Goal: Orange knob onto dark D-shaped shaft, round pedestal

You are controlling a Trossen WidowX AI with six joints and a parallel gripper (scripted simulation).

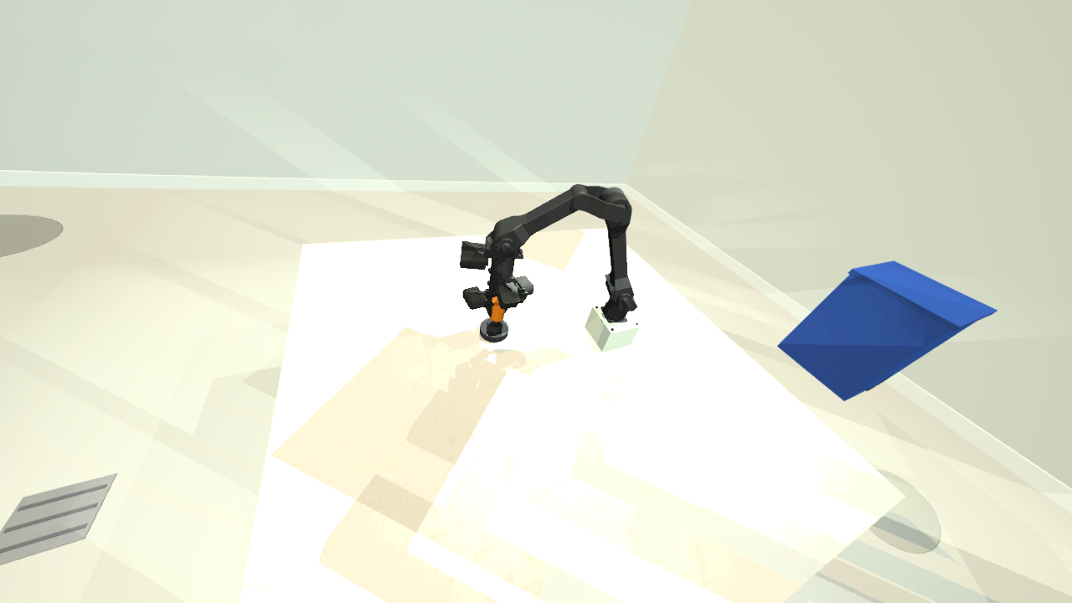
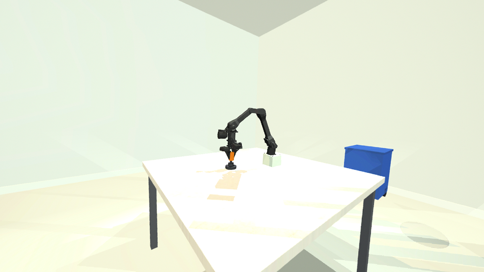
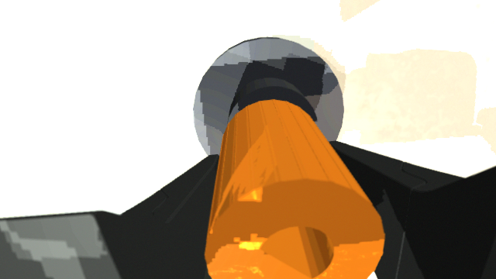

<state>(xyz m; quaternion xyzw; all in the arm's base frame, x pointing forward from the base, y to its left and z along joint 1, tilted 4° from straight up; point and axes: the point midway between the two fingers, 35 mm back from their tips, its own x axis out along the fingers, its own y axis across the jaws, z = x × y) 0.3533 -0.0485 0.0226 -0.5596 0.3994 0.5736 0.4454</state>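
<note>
The orange knob point(image 1: 497, 310) point(image 2: 231, 156) point(image 3: 287, 155), pinched between the fingers of the gripper point(image 1: 498, 300) point(image 2: 231, 155), stands upright above the round pedestal point(image 1: 492, 331) point(image 2: 230, 167) point(image 3: 217, 81), a hold that appears meant to keep its bore over the shaft while leaving it free to be turned and pressed down. The wrist view cuts off the knob's near end, and its body hides the D-shaped shaft's flat side, leaving alignment impossible to tell. Beyond, the arm's pale base block point(image 1: 615, 336) point(image 2: 271, 160) sits on the glare-washed table point(image 1: 674, 420) point(image 2: 270, 197).
</note>
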